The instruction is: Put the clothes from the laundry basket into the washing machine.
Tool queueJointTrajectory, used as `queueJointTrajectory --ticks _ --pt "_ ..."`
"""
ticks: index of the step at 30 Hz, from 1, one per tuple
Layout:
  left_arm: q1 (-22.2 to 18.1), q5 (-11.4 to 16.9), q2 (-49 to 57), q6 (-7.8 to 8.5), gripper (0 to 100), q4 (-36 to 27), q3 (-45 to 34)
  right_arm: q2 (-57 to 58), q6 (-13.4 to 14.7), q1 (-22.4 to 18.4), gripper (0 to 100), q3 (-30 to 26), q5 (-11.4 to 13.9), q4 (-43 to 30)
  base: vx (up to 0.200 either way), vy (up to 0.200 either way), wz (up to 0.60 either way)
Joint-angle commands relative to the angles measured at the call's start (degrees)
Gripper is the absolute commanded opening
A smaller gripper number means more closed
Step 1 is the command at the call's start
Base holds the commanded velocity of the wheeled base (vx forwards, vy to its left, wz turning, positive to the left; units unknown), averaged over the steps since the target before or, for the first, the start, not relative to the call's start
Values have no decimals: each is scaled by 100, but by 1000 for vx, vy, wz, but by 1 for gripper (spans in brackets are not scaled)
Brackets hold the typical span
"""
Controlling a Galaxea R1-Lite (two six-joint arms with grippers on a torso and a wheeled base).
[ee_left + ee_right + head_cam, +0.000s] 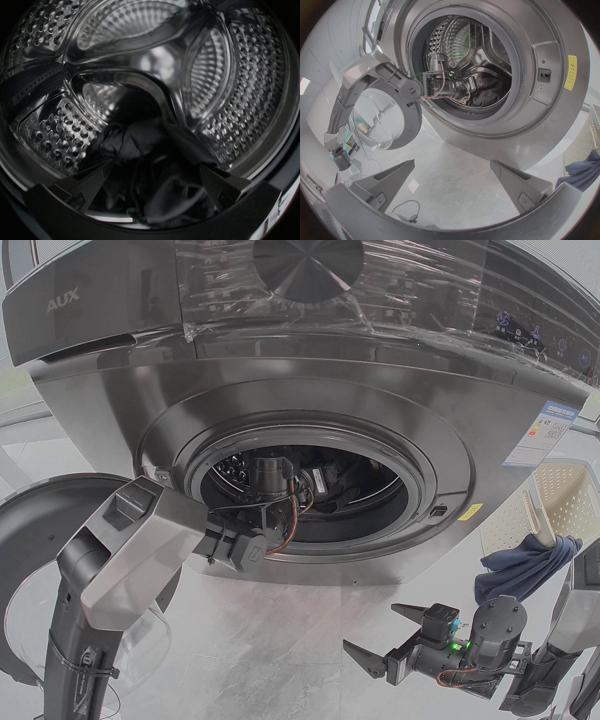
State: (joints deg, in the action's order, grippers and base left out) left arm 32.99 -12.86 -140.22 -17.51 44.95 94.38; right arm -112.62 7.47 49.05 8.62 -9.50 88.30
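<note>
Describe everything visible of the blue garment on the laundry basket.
The blue garment is soft, dark navy cloth, crumpled in folds. It drapes over the edge of the pale perforated laundry basket, right of the washing machine, hanging down outside. The basket bears it; the open right gripper is apart.

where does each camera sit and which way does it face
Head view: on the head, facing forward and down at the washing machine; left arm in its drum, right gripper open.
Left wrist view: inside the drum, facing dark clothes; left gripper open.
Right wrist view: low outside, facing the machine's opening; own open gripper in front.
Head and right wrist views share the blue garment on the laundry basket.
</note>
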Motion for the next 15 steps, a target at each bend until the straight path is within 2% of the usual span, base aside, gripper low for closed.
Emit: queueJointTrajectory --ticks 1,6,9,13,14,15 --pt "173 187 803 274 100 -21 -1229 -6 0 8 100 -1 0 3 0 0 0" --pt "349 231 838 336 100 14 -1598 -6 0 -1 100 8 0 3 0 0 0" --pt "331 390 706 423 100 -91 -1378 -6 0 8 100 17 0 3 0 0 0" --pt "261 390 196 476 100 -83 -957 3 0 8 100 8 0 3 0 0 0" --pt "252 390 135 476 0 -83 -877 3 0 8 100 8 0 3 0 0 0" --pt "234 390 47 476 0 -83 -790 3 0 8 100 8 0 3 0 0 0"
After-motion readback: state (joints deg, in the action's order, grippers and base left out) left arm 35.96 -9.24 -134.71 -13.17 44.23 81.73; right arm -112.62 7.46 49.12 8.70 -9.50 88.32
